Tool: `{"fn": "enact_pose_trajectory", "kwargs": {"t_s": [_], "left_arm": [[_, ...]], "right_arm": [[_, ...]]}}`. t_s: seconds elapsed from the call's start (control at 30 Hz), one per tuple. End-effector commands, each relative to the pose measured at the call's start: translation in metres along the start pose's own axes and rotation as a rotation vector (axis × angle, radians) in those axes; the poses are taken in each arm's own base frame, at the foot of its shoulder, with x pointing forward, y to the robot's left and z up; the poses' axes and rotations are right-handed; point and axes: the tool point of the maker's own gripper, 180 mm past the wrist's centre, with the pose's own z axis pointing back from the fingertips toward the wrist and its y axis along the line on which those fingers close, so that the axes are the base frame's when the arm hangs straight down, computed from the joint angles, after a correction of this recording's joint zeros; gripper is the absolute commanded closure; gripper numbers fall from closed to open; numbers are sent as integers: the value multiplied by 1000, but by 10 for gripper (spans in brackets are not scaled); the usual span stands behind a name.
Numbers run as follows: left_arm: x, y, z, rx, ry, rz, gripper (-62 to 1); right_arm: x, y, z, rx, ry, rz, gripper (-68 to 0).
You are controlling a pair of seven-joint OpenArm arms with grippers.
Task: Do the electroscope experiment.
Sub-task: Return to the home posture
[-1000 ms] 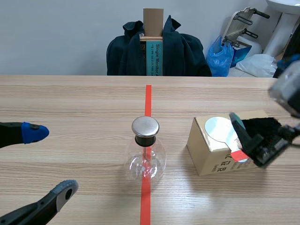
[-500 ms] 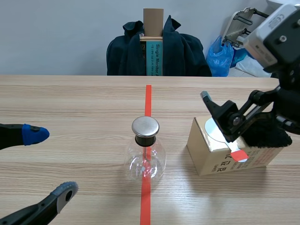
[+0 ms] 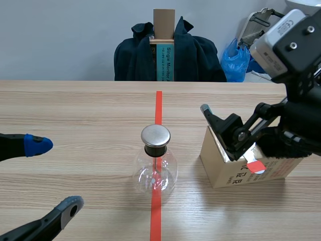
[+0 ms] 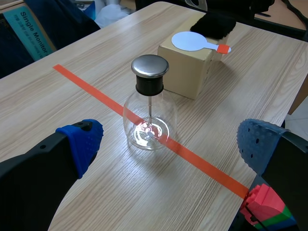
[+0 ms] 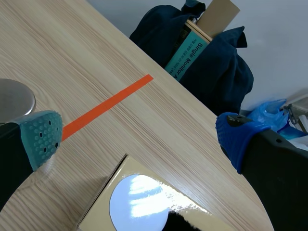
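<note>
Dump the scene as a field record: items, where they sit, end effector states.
flask: glass flask with metal cap, upright on the tape line
box: cardboard box, to the robot's right of the flask, not touching it
disc: white disc with orange-red handle, flat on the box top
cloth: black cloth, just past the disc
left end effector: open, empty, low, left of the flask
right end effector: open, empty, over the box
</note>
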Motion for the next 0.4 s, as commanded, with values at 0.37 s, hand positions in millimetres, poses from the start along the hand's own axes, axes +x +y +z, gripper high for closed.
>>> {"fn": "enact_pose_trajectory", "kwargs": {"t_s": [0.37], "left_arm": [[11, -1, -2, 0, -46, 3, -598]], "right_arm": [[8, -4, 0, -8, -36, 10, -679]]}}
